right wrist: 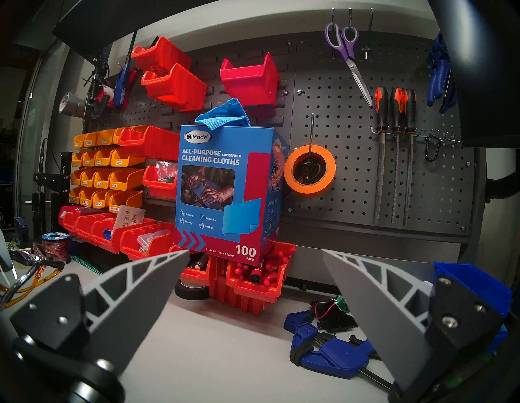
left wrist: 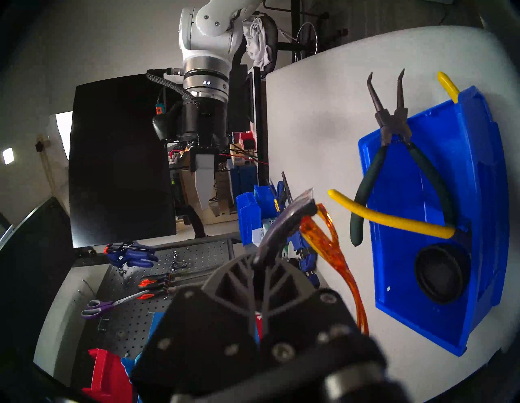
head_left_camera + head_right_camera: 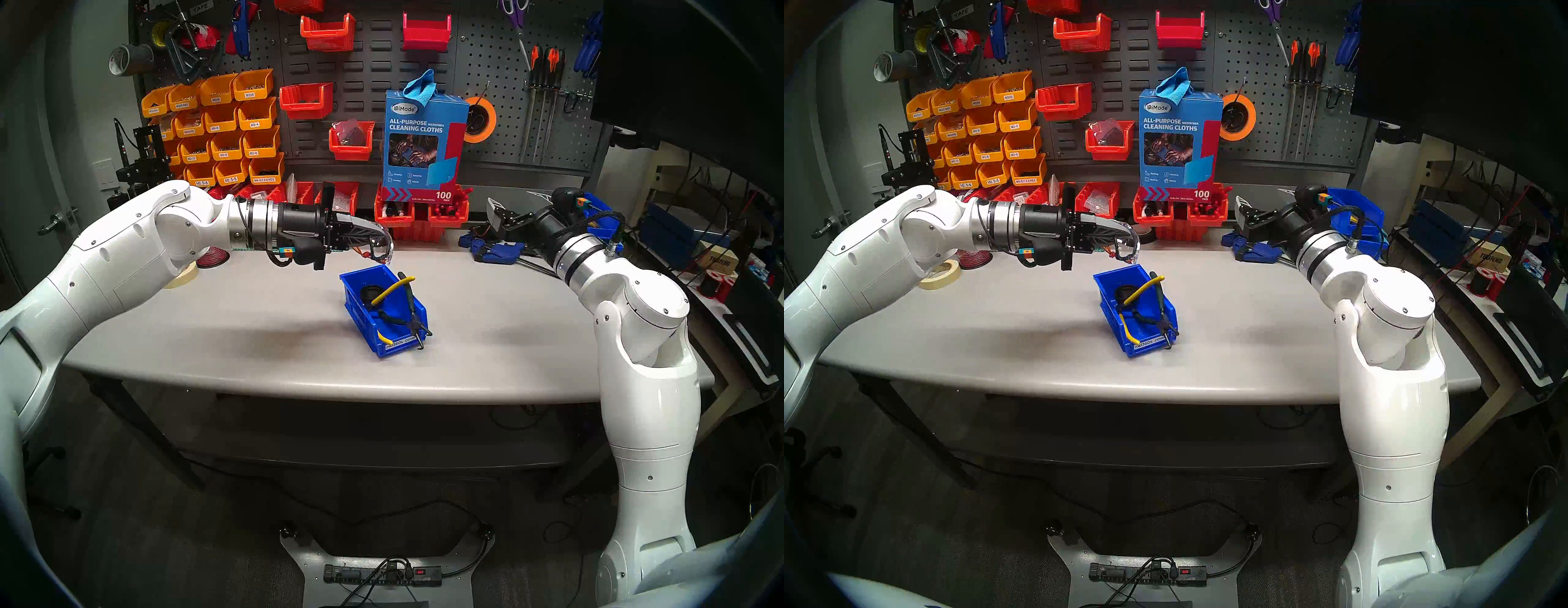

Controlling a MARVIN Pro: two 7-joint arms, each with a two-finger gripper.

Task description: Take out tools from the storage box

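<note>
The left gripper (image 3: 367,237) is clamped on the clear safety glasses with orange-black frame (image 3: 379,250), its dark ribbed fingers (image 2: 270,281) pressed together over the top edge of the lens. It holds them in the air just beyond the far end of the small open-top blue plastic storage bin (image 3: 384,314). The right gripper (image 1: 256,284) has its two grey fingers spread wide with nothing between them, over the far right of the grey worktable (image 3: 237,331), well apart from the bin.

Still inside the bin are the yellow-handled cutters (image 3: 392,291), the dark green-handled pliers (image 3: 405,316) whose tips poke over the labelled front lip, and the small black round cup-shaped piece (image 3: 370,293) at the far end.

The grip looks thin — only an edge of smooth lens is pinched, so the glasses could swivel or slip out during a quick swing. The orange temple arms (image 2: 332,247) hang loose below and could snag a raised yellow handle or the bin wall if carried low, tipping the light bin.
</note>
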